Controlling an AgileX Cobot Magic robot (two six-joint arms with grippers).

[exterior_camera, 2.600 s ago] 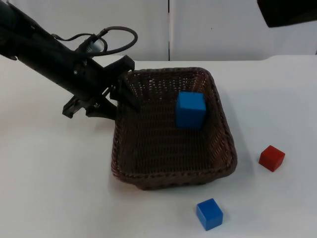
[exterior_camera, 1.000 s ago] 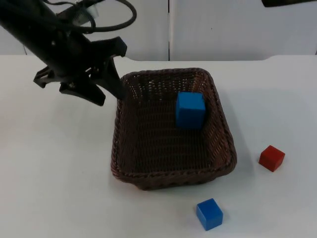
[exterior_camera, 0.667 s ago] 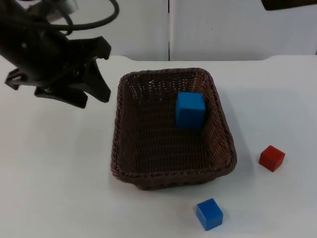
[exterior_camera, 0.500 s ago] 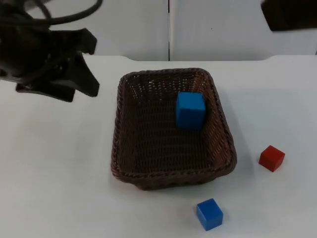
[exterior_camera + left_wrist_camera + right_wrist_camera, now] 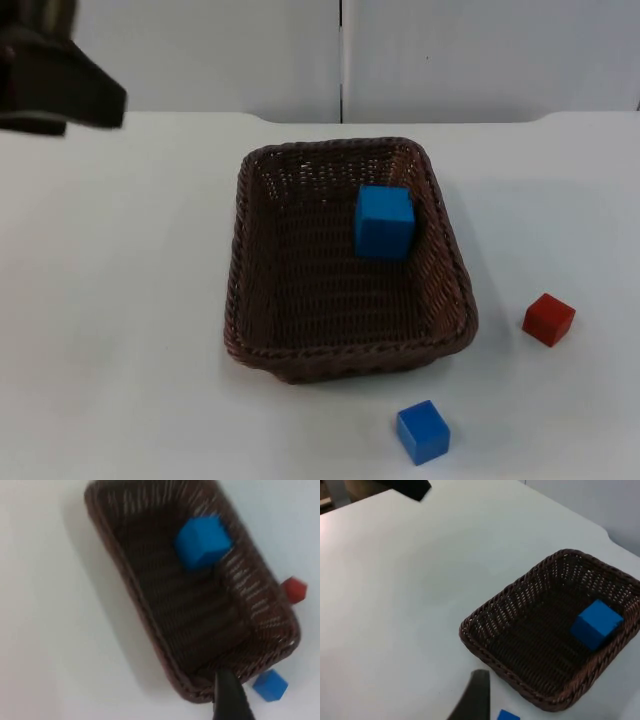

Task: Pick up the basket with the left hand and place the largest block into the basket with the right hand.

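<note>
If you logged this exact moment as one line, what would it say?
basket: on table, unheld | large blue block: inside basket | small blue block, red block: on table | left gripper: away from basket

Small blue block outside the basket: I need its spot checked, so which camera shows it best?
The top view: the small blue block sits whole on the table in front of the basket. The left wrist view shows it beside that arm's fingertip; the right wrist view catches just a sliver.
</note>
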